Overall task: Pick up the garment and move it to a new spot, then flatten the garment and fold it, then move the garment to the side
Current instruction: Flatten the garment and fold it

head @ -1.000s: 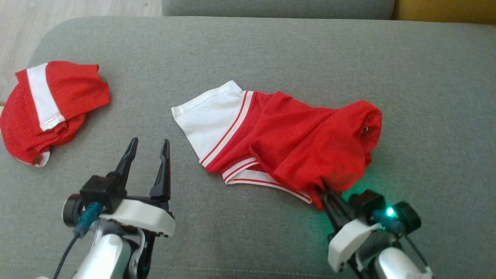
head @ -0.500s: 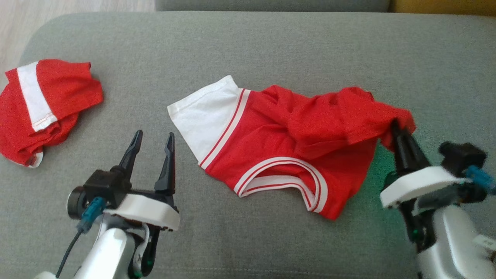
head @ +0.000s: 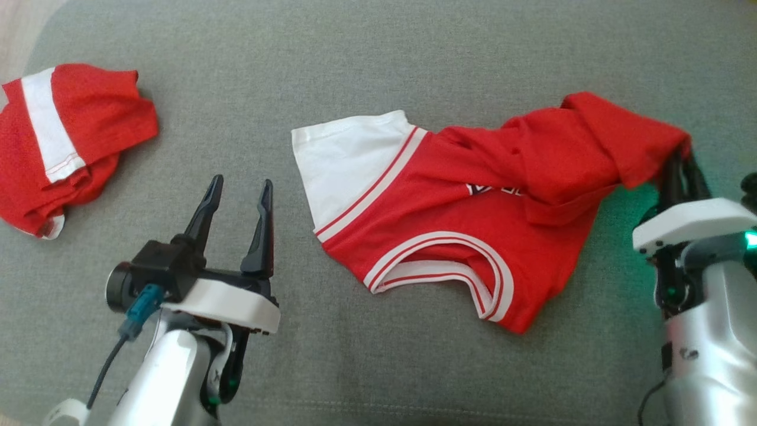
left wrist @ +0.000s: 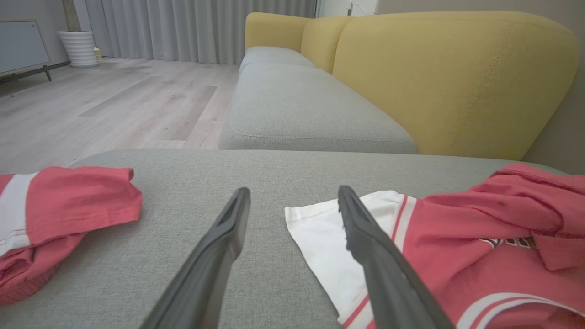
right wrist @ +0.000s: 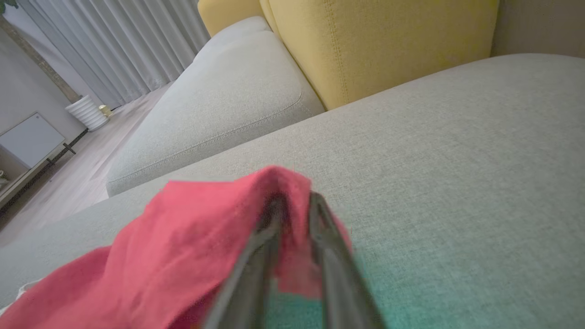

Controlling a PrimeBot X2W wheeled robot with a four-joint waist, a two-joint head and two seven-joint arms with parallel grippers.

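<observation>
Between the two pairs of jaws lies the garment [head: 449,219], a red jersey with white trim, spread on the grey sofa cushion [head: 355,59]; I count two garments, since a second red and white garment [head: 65,136] lies crumpled to the left of the left jaws, well apart from them; I count also two arms, each with two dark fingers. The left jaws stand wide open and hold nothing; the white sleeve [left wrist: 329,228] of the jersey lies just beyond the right finger [left wrist: 379,274] of this pair. The right jaws meet the far red end of the jersey; the cloth hangs over the fingertips [right wrist: 315,205] and into the narrow gap between them; if they pinch it or let it go, I cannot tell. Compared with half a second ago, the right jaws have pulled this end further out; the jersey is more unfolded and a dark print [head: 494,190] now shows on its chest; the left jaws stayed open as before.
</observation>
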